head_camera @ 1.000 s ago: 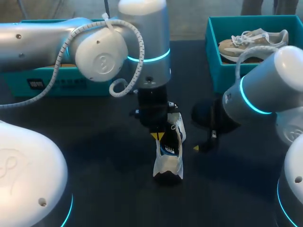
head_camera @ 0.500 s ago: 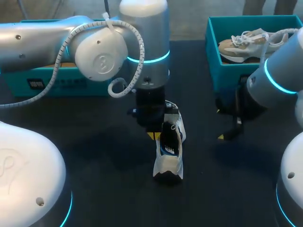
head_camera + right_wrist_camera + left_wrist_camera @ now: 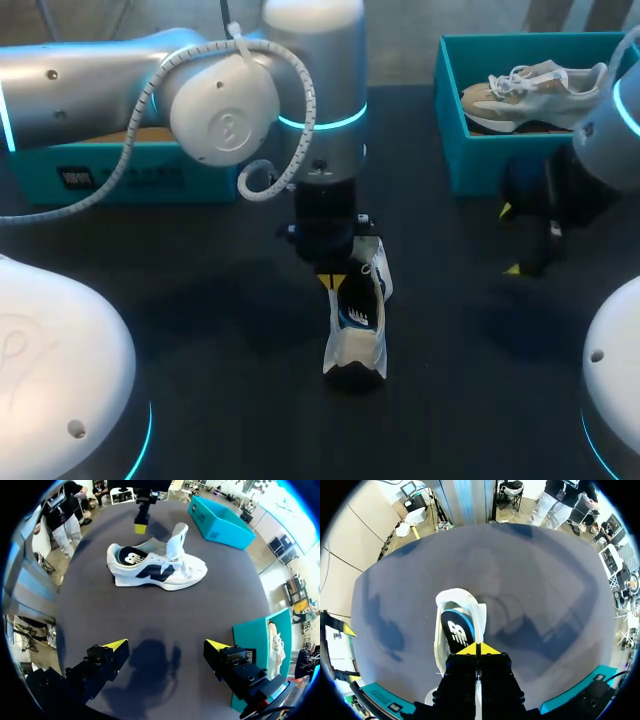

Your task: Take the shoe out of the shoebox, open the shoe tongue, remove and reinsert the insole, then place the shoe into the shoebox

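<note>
A white shoe (image 3: pixel 356 345) with dark side marks lies on the dark table, its tongue (image 3: pixel 177 539) standing upright and its black insole (image 3: pixel 457 630) showing inside. My left gripper (image 3: pixel 337 284) hangs just above the shoe's opening, shut (image 3: pixel 478 649) with nothing between its fingers. In the right wrist view its yellow tip (image 3: pixel 141 528) sits beside the shoe (image 3: pixel 155 569), clear of it. My right gripper (image 3: pixel 510 240) stands open (image 3: pixel 166 645) and empty, well off to the shoe's right, near the right shoebox (image 3: pixel 447 110).
The teal right shoebox (image 3: pixel 252 640) holds a beige shoe (image 3: pixel 535 85). A second teal box (image 3: pixel 130 172) stands at the back left, behind my left arm, and shows beyond the shoe in the right wrist view (image 3: pixel 220 522).
My right arm has drawn back to the right, away from the shoe and toward the right shoebox, gripper still open. The left gripper stays shut over the shoe, barely shifted.
</note>
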You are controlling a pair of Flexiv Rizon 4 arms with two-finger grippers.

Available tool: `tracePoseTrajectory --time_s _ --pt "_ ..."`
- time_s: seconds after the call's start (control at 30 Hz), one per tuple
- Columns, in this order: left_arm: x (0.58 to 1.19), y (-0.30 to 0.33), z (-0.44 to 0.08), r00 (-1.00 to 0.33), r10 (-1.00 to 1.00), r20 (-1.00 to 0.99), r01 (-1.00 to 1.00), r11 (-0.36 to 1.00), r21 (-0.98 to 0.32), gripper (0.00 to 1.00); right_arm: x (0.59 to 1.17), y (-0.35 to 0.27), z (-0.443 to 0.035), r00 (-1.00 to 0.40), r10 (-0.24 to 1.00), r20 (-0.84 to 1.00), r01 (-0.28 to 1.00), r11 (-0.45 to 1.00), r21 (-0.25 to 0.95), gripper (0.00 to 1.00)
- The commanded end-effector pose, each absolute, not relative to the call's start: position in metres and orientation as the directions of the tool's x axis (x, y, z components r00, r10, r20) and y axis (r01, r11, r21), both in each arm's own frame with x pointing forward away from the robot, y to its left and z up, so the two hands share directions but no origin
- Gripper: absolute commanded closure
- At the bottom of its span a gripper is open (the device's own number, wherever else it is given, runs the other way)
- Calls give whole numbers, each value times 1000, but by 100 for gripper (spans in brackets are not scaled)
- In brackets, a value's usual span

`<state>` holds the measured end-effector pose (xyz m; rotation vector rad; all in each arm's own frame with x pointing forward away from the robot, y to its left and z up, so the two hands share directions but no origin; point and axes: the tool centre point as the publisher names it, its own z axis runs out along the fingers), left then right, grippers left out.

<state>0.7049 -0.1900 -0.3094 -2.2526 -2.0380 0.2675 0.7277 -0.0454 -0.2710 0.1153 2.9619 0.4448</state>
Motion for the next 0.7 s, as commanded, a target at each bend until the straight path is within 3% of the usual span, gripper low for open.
tracePoseTrajectory --time_s 0.03,0.33,0.7 --pt "707 -197 -314 107 993 -58 977 -116 -177 100 707 -66 -233 -986 92 -137 48 953 299 0" --pt "711 -207 -318 119 992 -51 979 -126 -158 100 700 -89 -218 -967 185 -175 123 941 317 0" --pt "705 -218 -328 101 994 -42 982 -106 -154 100 700 -89 -219 -968 186 -170 125 940 317 0"
